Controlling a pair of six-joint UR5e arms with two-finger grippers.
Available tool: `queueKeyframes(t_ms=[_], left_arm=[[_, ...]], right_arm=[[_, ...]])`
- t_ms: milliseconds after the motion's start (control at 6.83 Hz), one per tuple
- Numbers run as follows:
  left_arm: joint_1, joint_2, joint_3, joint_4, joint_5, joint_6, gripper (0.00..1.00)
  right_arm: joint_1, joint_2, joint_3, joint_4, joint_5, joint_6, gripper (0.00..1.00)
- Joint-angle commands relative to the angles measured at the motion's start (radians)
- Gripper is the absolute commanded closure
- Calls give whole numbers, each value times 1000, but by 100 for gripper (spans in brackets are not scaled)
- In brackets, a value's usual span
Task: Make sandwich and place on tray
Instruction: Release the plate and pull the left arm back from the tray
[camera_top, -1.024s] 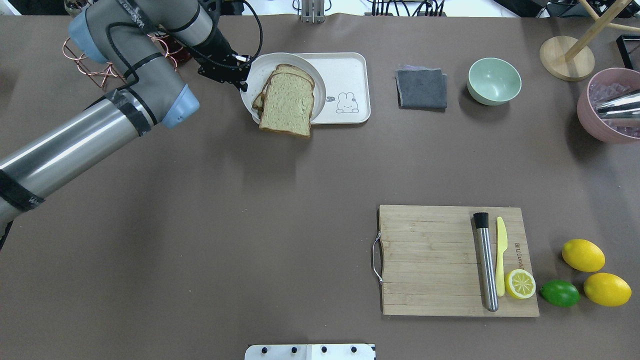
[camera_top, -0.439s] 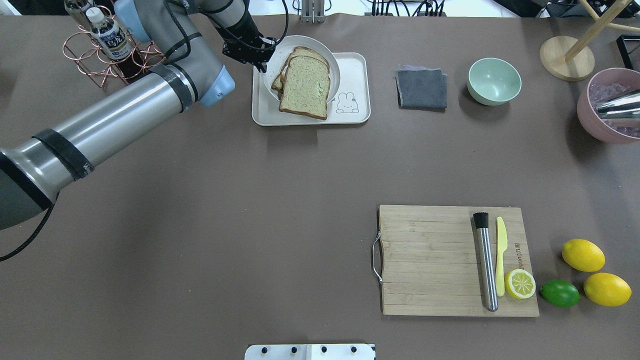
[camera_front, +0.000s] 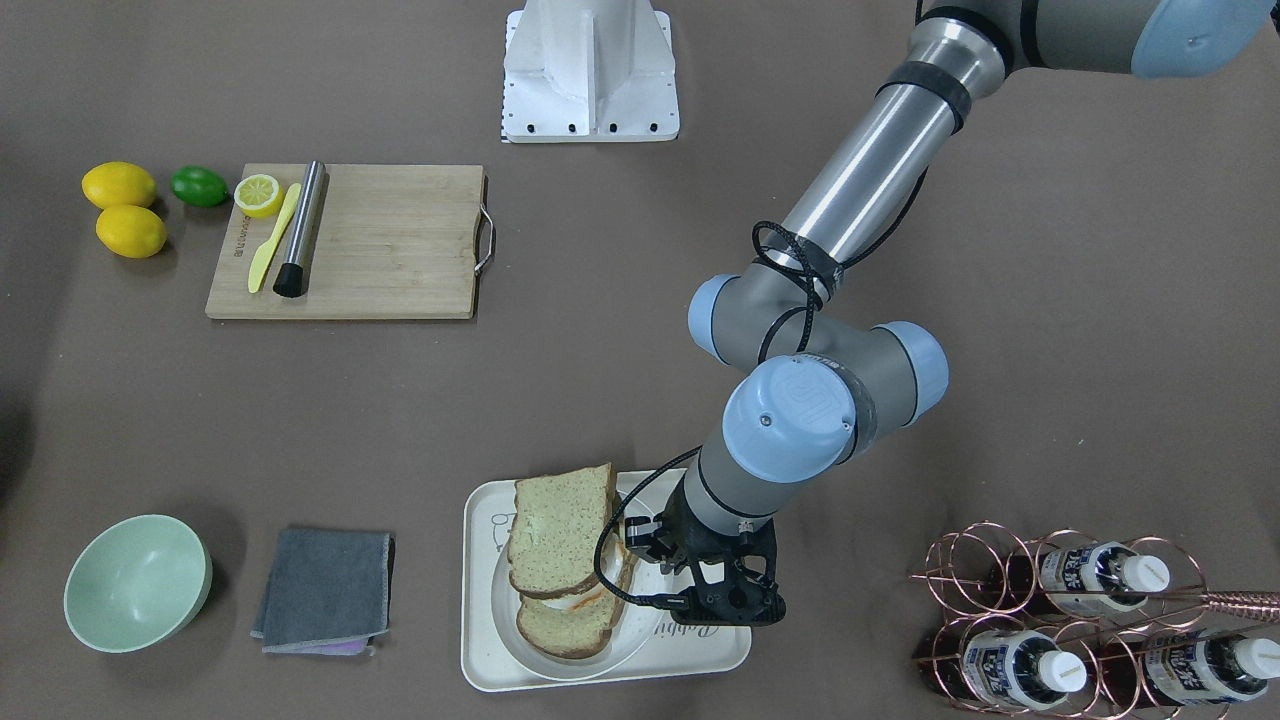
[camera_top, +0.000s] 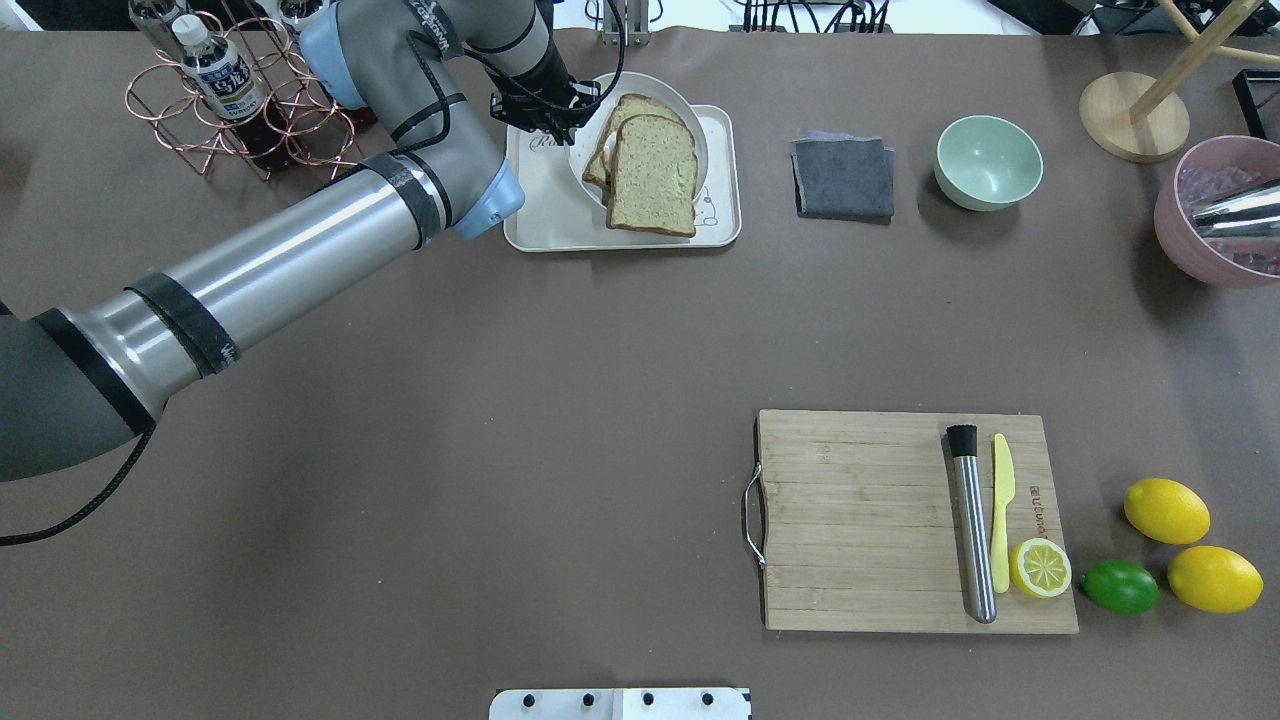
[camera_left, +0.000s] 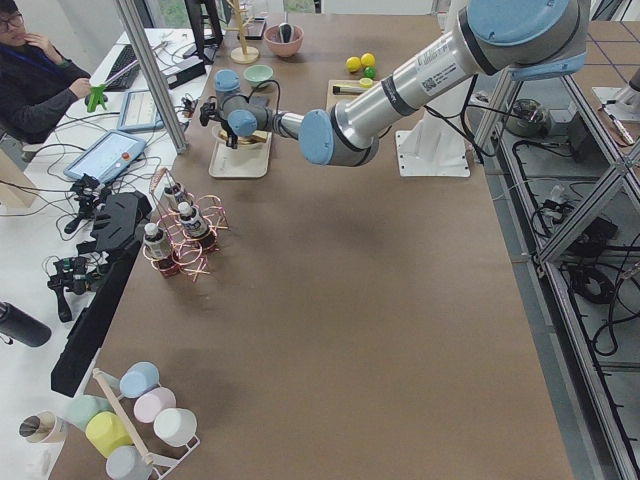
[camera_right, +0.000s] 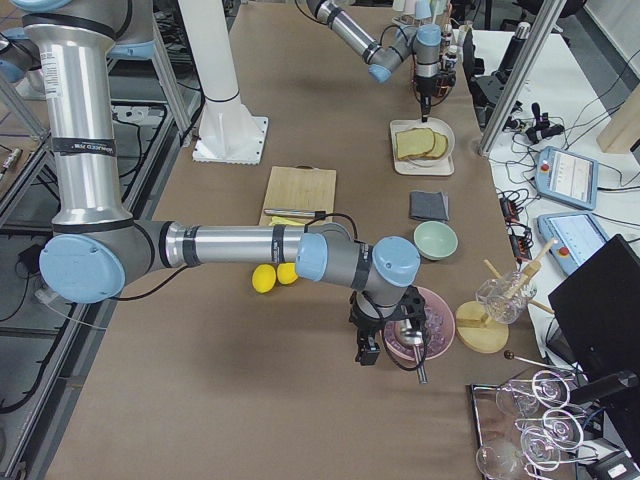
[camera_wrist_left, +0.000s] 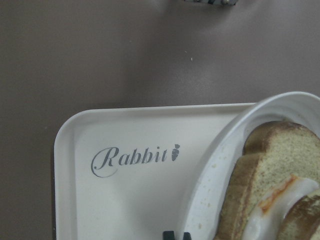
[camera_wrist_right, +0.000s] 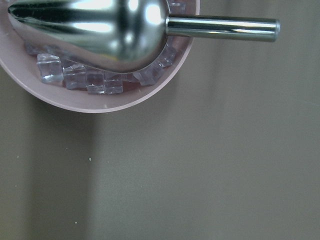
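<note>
Left tool (camera_top: 565, 118): narrow, its 2 dark tips close together on the left rim of the round white plate (camera_wrist_left: 225, 150), which it grips. The tips show only at the bottom edge of the left wrist view. The overhead and front-facing views hide them under the tool body. Whether the plate's base touches anything below cannot be told.

The sandwich (camera_top: 652, 175) lies on that plate, over the tray (camera_top: 550, 215) at the far side of the bench (camera_top: 500, 400). Its 2 slices are offset, the upper 1 shifted toward the robot and overhanging the plate's near rim. The long axis runs near-to-far across the bench, domed crust ends away from the robot, flat ends toward it. The overhead view shows little but bread. The front-facing view shows the fried egg (camera_front: 570, 603), white with an orange streak, between the slices. The wrist view reads the "Rabbit" script (camera_wrist_left: 135, 159) on the tray's bare left part.

Right tool (camera_right: 385, 335): seen only from the side, so I cannot tell its state. Its wrist view shows a steel scoop (camera_wrist_right: 100, 30) over a pink bowl (camera_wrist_right: 100, 102) of ice cubes (camera_wrist_right: 75, 77).
</note>
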Motion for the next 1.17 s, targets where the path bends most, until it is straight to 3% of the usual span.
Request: queueKeyframes(t_ms=[0,146,293,585,1024], left_arm=[[-23,5,1,-2,23,2,1],[-31,8,-6,-2,24,7,1],[-34,63,-74,-1,24,7,1],[-40,362,-522,98,18,10,1],[-46,682,-992,261,0,25,2]], right_arm=[[1,-7,0,2,2,0,0],[1,-8,0,2,4,0,0],[1,-12,0,2,4,0,0],[-1,-12,0,2,4,0,0],[-1,-12,0,2,4,0,0]])
